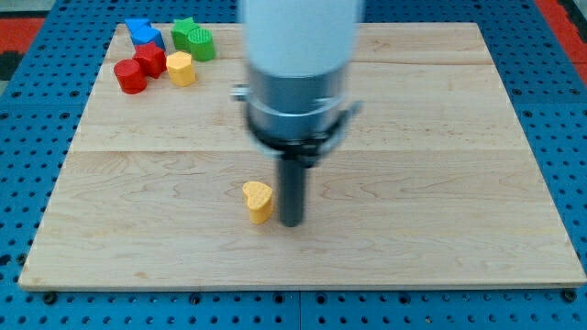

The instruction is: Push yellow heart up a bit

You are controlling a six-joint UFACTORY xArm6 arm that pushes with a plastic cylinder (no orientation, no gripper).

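The yellow heart [258, 201] lies on the wooden board [440, 183], left of centre and toward the view's bottom. My tip [291, 223] rests on the board just to the heart's right, level with its lower edge, very close or touching. The rod rises from there into the grey and white arm body [298, 73], which hides part of the board's middle top.
A cluster sits at the view's top left: a blue block [144, 33], a green star-like block [193, 38], a red cylinder [129, 76], a red star-shaped block [150, 60] and a yellow hexagonal block [181, 68]. Blue pegboard surrounds the board.
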